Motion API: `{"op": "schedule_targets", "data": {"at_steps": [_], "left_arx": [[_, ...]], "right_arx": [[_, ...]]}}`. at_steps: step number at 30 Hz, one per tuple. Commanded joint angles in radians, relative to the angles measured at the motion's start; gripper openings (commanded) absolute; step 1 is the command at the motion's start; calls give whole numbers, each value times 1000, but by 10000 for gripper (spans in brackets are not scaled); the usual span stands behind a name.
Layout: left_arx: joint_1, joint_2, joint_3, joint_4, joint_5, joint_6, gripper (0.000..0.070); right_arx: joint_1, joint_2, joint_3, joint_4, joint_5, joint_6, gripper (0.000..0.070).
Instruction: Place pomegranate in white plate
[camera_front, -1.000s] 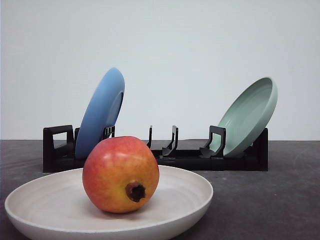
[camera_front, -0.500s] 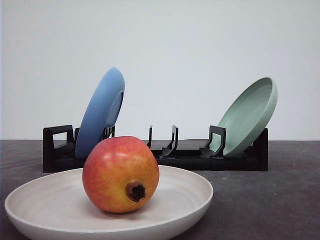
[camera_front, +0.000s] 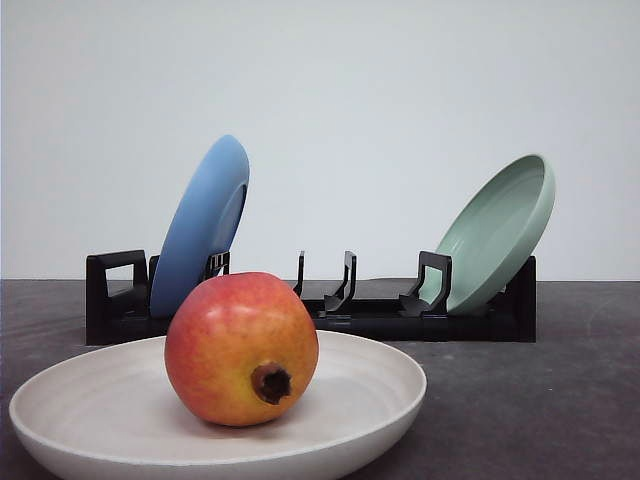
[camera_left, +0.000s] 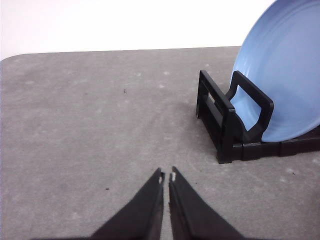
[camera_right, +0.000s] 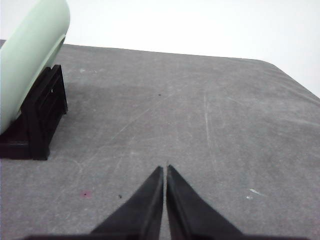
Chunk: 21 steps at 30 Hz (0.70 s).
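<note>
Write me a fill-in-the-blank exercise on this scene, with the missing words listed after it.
1. The pomegranate lies in the ____ plate.
2. In the black rack, the blue plate leans at the left end and the ____ plate at the right.
3. The left end effector and the right end effector are both ____, holding nothing.

Missing words: white; green; shut
</note>
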Motion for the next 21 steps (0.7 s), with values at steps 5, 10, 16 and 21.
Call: {"op": "schedule_targets", "data": {"at_steps": [5, 10, 16, 21], "left_arx": [[1, -2, -12, 0, -2, 10, 0], [1, -2, -12, 0, -2, 10, 0], [1, -2, -12, 0, -2, 10, 0], [1, -2, -12, 0, -2, 10, 0]], "right_arx": [[-2, 0, -4, 3, 0, 3, 3], [-2, 0, -4, 3, 0, 3, 3], [-2, 0, -4, 3, 0, 3, 3], [-2, 0, -4, 3, 0, 3, 3]]}}
